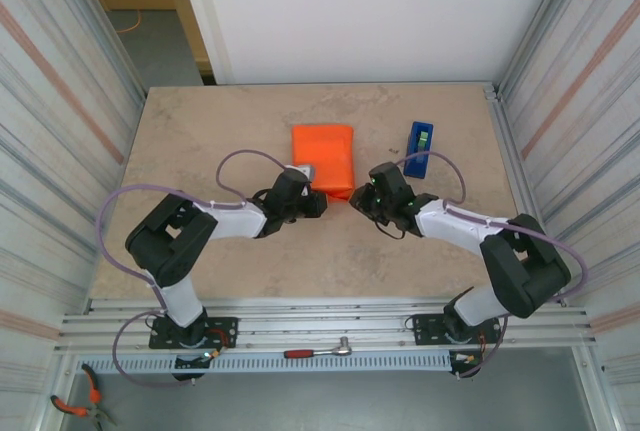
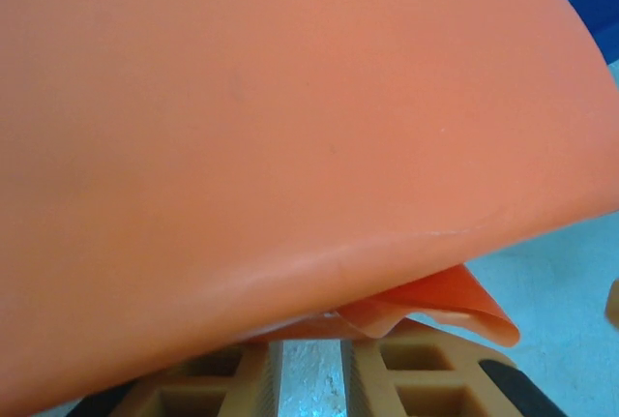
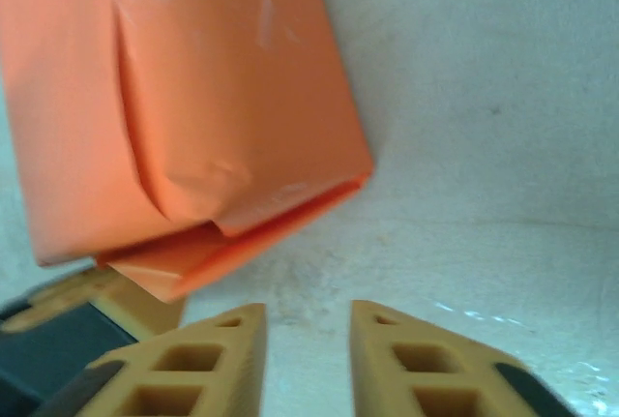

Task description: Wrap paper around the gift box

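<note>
Overhead, the paper [image 1: 323, 159] lies mid-frame on the table [image 1: 200, 151] as a folded, box-shaped packet, a blue dispenser [image 1: 419, 138] to its right. The right wrist view adds creases and a loose flap at the packet's lower corner; there the right gripper [image 3: 308, 325] stands slightly apart over bare table, near the flap. The left gripper [image 2: 311, 367] sits under the paper's curled edge, tips hidden, so I cannot tell if it pinches.
</note>
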You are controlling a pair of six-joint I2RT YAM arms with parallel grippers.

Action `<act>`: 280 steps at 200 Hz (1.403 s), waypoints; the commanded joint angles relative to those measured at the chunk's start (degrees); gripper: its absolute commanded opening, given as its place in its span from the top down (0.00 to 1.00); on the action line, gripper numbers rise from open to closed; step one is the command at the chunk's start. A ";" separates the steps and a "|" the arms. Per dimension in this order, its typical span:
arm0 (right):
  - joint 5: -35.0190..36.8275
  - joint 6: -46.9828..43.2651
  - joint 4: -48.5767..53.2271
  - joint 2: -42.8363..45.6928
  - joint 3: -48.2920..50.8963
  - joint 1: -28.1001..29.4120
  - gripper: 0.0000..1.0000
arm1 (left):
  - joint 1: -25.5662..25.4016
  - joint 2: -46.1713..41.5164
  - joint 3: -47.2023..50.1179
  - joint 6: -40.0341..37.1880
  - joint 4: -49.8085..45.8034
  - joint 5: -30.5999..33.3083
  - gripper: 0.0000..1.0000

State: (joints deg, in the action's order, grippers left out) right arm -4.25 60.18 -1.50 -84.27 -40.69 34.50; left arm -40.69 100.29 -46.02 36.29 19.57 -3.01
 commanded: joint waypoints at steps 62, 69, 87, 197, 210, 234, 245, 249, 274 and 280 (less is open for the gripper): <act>-2.32 -2.18 -17.00 -11.75 0.76 5.13 1.00 | -0.19 -1.07 -1.53 0.33 -1.24 1.61 0.75; -2.08 -2.09 -18.00 -12.63 0.33 4.99 1.00 | -0.18 -1.20 -1.66 0.11 -1.46 1.44 0.75; -2.22 -2.24 -20.08 -15.02 -1.05 4.19 1.00 | -0.02 -1.84 -2.01 -0.67 -2.46 0.63 0.76; -11.13 -4.63 -19.80 -19.61 -6.38 -2.60 1.00 | 8.46 -14.62 -10.03 -22.05 -24.02 -11.62 0.34; -11.66 -4.64 -19.98 -19.86 -6.58 -2.75 1.00 | 8.52 -13.62 -13.12 -28.05 -27.83 -12.20 0.27; -12.51 -4.88 -19.88 -19.97 -6.87 -3.20 1.00 | 8.20 -9.95 -19.79 -37.98 -36.57 -11.74 0.20; -12.77 -4.91 -19.71 -20.05 -7.02 -3.46 1.00 | 7.57 -8.42 -21.57 -41.95 -38.51 -9.36 0.19; -12.87 -4.90 -19.71 -20.06 -7.04 -3.65 1.00 | 7.26 -7.94 -21.91 -43.45 -38.88 -8.40 0.19; -13.35 -4.82 -19.73 -19.62 -7.07 -4.40 1.00 | 4.57 -6.46 -20.90 -52.61 -36.55 -2.46 0.18; -13.39 -4.81 -19.73 -19.53 -7.12 -4.52 1.00 | 3.82 -6.03 -20.54 -54.59 -35.92 -1.20 0.18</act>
State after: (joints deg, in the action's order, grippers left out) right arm -16.47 56.47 -21.02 -103.53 -46.15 30.81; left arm -34.48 92.62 -67.05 -4.93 -13.52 -9.80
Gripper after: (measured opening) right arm 0.062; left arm 0.821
